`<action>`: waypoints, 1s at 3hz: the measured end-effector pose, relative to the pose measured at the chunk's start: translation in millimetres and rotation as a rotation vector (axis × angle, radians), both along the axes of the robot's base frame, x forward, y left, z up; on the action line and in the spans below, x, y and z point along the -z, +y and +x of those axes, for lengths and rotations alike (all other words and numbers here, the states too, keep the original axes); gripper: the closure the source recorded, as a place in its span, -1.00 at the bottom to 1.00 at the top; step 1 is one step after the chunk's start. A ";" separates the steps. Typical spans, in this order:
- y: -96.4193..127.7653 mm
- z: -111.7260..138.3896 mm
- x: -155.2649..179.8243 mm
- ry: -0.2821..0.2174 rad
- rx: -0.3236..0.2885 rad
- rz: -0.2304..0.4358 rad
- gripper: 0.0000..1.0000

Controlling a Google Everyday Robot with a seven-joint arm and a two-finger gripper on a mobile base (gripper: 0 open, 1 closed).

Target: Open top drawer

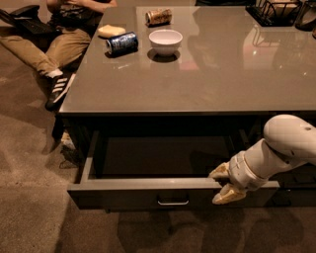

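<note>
We count one table (197, 84), and under it one drawer (123, 193) pulled out, with one handle (173, 201) on its front. On the tabletop we count two cans lying on their sides, one blue can (122, 43) and one brown can (158, 16), along with one white bowl (165, 40), one yellow block (111, 30) and one wire basket (276, 10). We see one arm (281, 146) and one gripper (224, 184), at the drawer's front edge just right of the handle, its two fingers (228, 196) spread apart. On the floor at the left we count one person (64, 34), showing one striped shoe (59, 89)
</note>
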State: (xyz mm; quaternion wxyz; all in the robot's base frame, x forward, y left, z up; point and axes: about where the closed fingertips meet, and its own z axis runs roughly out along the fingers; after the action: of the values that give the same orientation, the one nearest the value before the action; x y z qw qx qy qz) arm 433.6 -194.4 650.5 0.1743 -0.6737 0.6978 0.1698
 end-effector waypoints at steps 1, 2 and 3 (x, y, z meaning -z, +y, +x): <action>-1.5 -17.4 -5.6 0.020 0.028 -0.002 0.46; -4.1 -31.8 -8.5 0.031 0.053 0.008 1.00; -4.0 -31.8 -8.2 0.031 0.053 0.008 -1.00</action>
State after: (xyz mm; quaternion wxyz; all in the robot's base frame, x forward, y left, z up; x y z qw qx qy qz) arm 401.9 -198.4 658.6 0.1706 -0.6514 0.7174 0.1785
